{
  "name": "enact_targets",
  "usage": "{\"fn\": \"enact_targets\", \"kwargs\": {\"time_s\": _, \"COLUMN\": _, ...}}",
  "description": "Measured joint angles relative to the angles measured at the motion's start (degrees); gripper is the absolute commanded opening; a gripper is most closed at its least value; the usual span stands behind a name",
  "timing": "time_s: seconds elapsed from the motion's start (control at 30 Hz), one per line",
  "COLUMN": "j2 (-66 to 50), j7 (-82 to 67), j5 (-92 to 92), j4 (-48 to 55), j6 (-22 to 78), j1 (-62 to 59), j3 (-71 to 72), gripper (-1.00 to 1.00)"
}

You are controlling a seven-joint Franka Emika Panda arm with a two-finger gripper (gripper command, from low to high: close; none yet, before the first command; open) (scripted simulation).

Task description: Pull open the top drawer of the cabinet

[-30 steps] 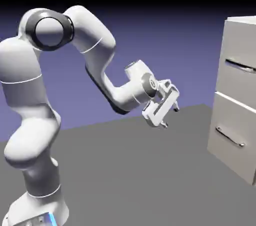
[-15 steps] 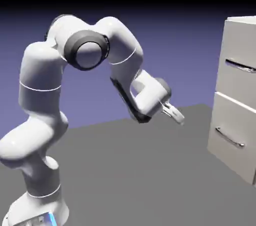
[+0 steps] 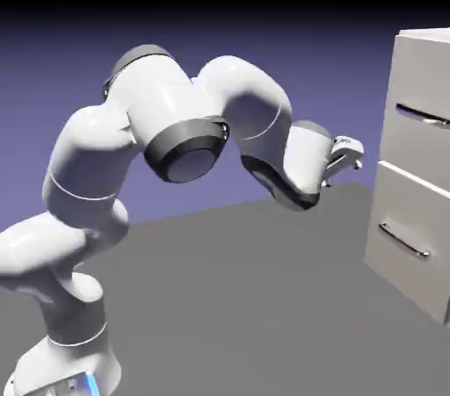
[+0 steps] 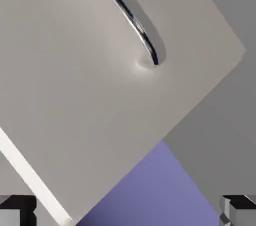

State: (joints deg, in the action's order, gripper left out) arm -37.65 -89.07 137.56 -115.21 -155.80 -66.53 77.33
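From my station I see the drawer cabinet [image 3: 415, 144] in smooth, pale grey-white, mostly matt, its fronts free of visible grain. Each bar handle [image 3: 403, 239] looks like polished metal, glossy, with dark and bright streaks. The Panda arm [image 3: 163, 100] reads as smooth white plastic with a soft gloss; its joint caps [image 3: 190, 166] are dark grey and satiny. The tabletop [image 3: 237, 298] looks flat grey, matt and even.

No readable text, labels, brands, numbers or signs from where I am, in either my exterior view or my hand view.
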Motion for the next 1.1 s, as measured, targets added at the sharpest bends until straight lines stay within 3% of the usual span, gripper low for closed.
{"fn": "enact_targets", "kwargs": {"time_s": 0.33, "j2": -12.3, "j7": -23.0, "j5": 24.1, "j4": 8.0, "j6": 3.2, "j1": -11.8, "j3": 13.5, "gripper": 0.0}}
{"fn": "enact_targets", "kwargs": {"time_s": 0.53, "j2": -14.9, "j7": -26.4, "j5": 23.2, "j4": 18.4, "j6": 0.7, "j1": -2.2, "j3": 7.8, "gripper": 0.0}}
{"fn": "enact_targets", "kwargs": {"time_s": 0.57, "j2": -15.3, "j7": -26.9, "j5": 23.1, "j4": 20.0, "j6": 0.3, "j1": -0.8, "j3": 6.9, "gripper": -1.0}}
{"fn": "enact_targets", "kwargs": {"time_s": 0.63, "j2": -15.3, "j7": -26.9, "j5": 23.1, "j4": 20.0, "j6": 0.3, "j1": -0.8, "j3": 6.9, "gripper": -1.0}}
{"fn": "enact_targets", "kwargs": {"time_s": 1.1, "j2": -13.0, "j7": -22.2, "j5": 23.5, "j4": -8.2, "j6": 6.5, "j1": -28.8, "j3": 25.6, "gripper": -1.0}}
